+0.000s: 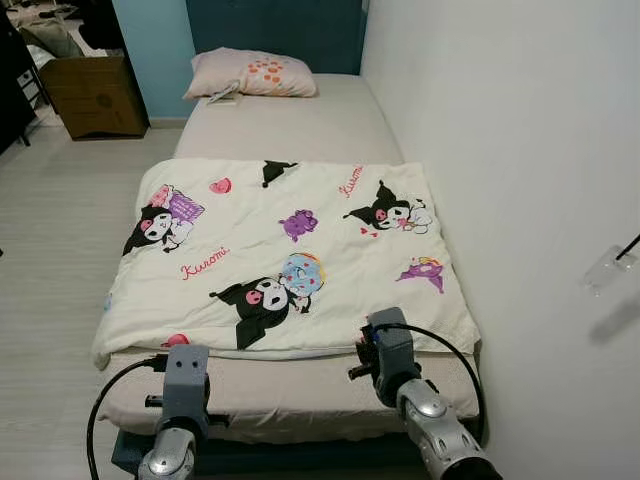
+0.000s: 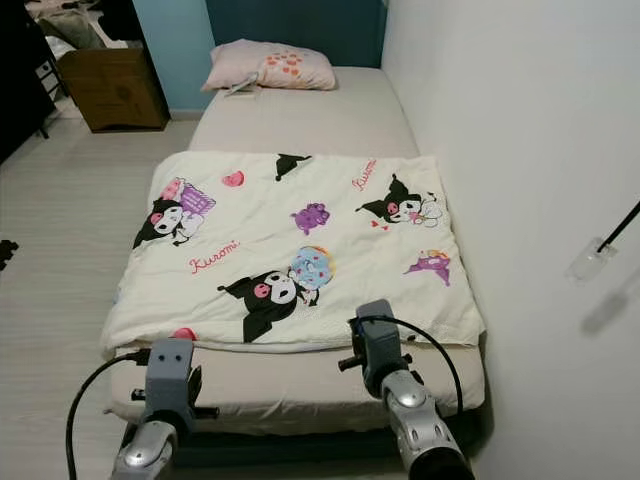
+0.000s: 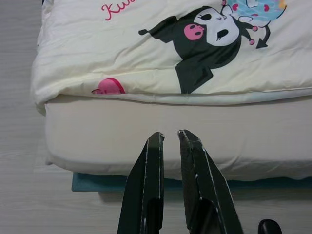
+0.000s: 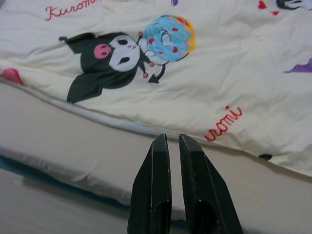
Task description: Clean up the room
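A cream blanket (image 1: pixel 290 255) printed with black cartoon figures lies flat over the lower half of the bed (image 1: pixel 290 125). Its near hem stops just short of the foot of the mattress (image 3: pixel 161 141). A pink pillow (image 1: pixel 255 75) with orange dots rests at the head. My left arm (image 1: pixel 185 385) and right arm (image 1: pixel 392 355) reach toward the foot of the bed. The left gripper (image 3: pixel 170 135) is slightly open with nothing in it and points at the mattress side below the hem. The right gripper (image 4: pixel 172 138) is likewise slightly open and empty, just short of the blanket's edge (image 4: pixel 122 124).
A white wall (image 1: pixel 520 150) runs close along the bed's right side. Pale wooden floor (image 1: pixel 50 250) lies to the left. A brown cardboard box (image 1: pixel 95 95) stands at the back left. A small flat object (image 1: pixel 225 97) lies beside the pillow.
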